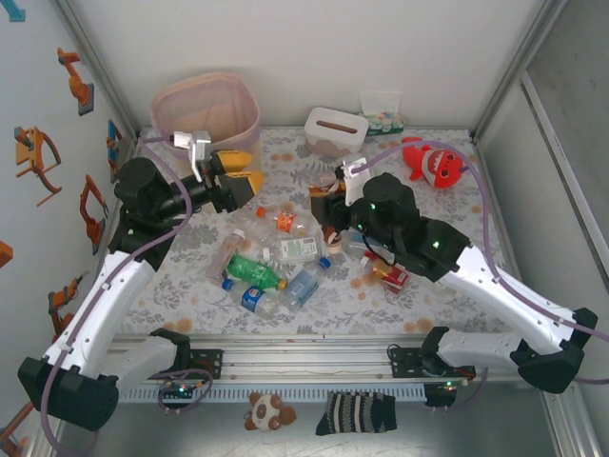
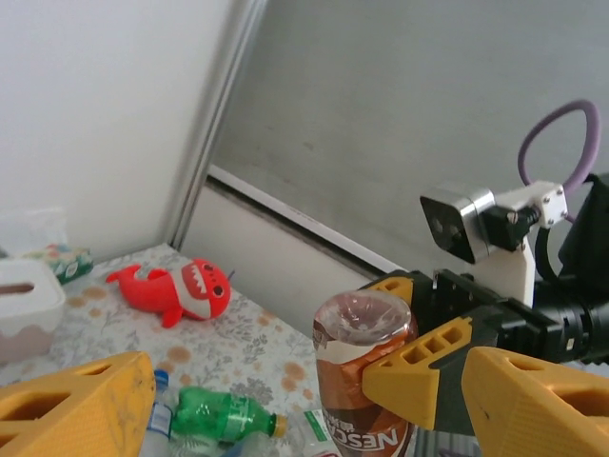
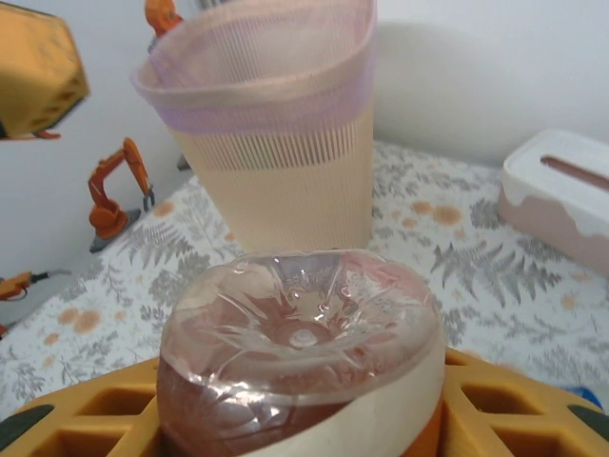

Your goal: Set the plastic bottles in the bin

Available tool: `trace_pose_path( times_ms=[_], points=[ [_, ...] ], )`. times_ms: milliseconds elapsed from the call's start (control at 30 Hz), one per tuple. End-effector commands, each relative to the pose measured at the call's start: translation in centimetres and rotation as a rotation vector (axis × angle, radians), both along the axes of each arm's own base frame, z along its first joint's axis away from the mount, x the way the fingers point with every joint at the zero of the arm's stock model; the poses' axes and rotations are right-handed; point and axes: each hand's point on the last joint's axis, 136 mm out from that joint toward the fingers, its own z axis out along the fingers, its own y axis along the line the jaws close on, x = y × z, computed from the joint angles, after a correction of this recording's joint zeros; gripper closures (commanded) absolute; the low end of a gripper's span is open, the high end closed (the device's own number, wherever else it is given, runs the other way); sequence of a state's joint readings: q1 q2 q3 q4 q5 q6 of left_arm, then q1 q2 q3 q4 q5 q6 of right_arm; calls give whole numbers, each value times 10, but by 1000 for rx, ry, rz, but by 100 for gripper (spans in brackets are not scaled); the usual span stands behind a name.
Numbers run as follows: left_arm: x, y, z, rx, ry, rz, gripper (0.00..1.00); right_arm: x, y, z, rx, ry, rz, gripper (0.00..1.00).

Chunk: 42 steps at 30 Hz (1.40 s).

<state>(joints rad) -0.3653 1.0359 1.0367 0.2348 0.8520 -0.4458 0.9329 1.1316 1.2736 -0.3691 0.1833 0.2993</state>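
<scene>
Bin (image 1: 205, 114) at far-left corner of worktop (image 1: 190, 286). Left gripper (image 1: 247, 171) gapes wide, empty, near it. Right gripper (image 2: 385, 333) clamps brown bottle (image 3: 300, 352), base up, mid-worktop. I worry: arms crowd; swinging binward could clip the left gripper and knock the bottle loose.

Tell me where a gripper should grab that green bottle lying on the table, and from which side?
Around the middle of the green bottle, from above, fingers closing across its width. It lies on its side, so its round body offers two opposite flanks; other bottles lie close beside it, so a sideways approach could bump them.
</scene>
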Motion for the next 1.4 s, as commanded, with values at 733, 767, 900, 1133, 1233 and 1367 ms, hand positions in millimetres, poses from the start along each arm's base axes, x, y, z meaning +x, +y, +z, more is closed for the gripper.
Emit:
trace_pose_path(
  times_ms=[733,767,900,1133,1233,1367],
  points=[
    [-102,-56,32,28,-398,-455,15,-79,42,151,293,-397,532,53],
    [-105,-58,33,26,-402,-471,16,-82,43,152,305,-391,550,53],
    [-114,-65,39,20,-413,-510,21,-95,46,158,353,-373,622,54],
    [-116,-66,41,27,-423,-507,33,-100,42,159,376,-362,632,54],
    [-115,-66,40,29,-421,-506,38,-100,40,158,379,-363,623,54],
    [-113,-67,40,33,-417,-496,44,-99,39,157,381,-362,611,54]
  ],
)
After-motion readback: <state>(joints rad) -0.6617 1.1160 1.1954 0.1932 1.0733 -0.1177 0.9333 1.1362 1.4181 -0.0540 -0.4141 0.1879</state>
